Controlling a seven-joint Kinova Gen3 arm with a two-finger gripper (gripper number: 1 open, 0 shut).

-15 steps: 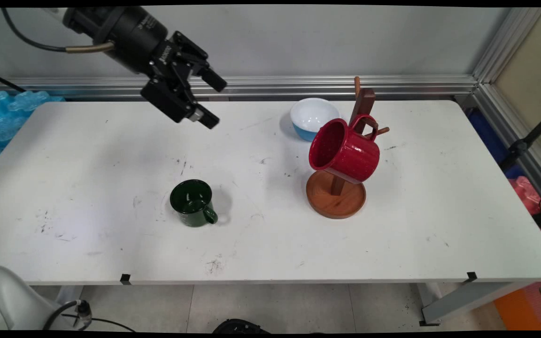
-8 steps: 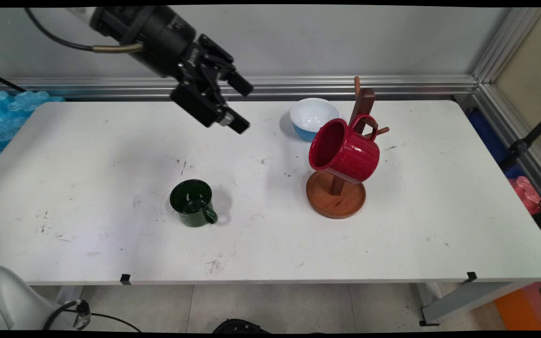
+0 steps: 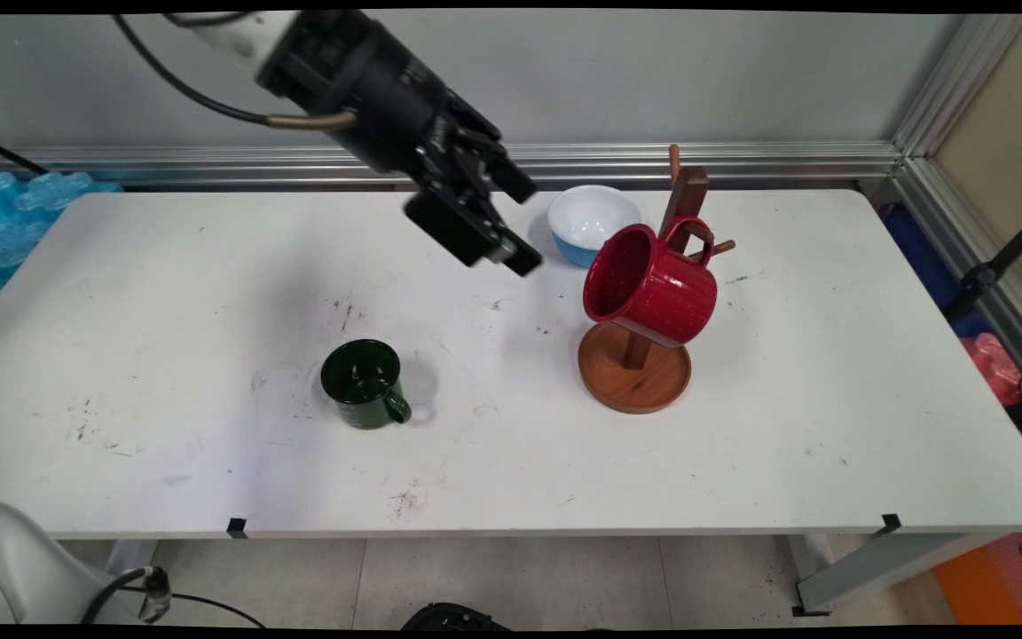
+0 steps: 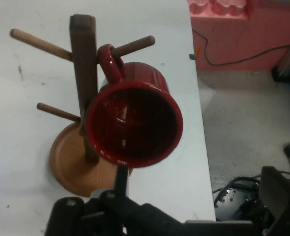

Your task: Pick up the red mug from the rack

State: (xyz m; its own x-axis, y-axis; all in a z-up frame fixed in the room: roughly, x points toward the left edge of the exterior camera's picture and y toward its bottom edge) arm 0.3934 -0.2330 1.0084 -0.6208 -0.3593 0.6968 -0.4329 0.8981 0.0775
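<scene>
Red mug, dark green mug, blue-and-white bowl, brown rack

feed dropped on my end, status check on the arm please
Gripper open, empty, above table. Red mug hangs on wooden mug tree, nearest. Blue bowl beside; green mug apart.

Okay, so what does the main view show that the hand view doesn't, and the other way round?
Only the main view shows the green mug standing on the white table, the blue bowl behind the rack, and the open gripper above the table. Both views show the floor past the table's edge and the pink items there. Both show the red mug hanging by its handle on the wooden mug rack.
</scene>
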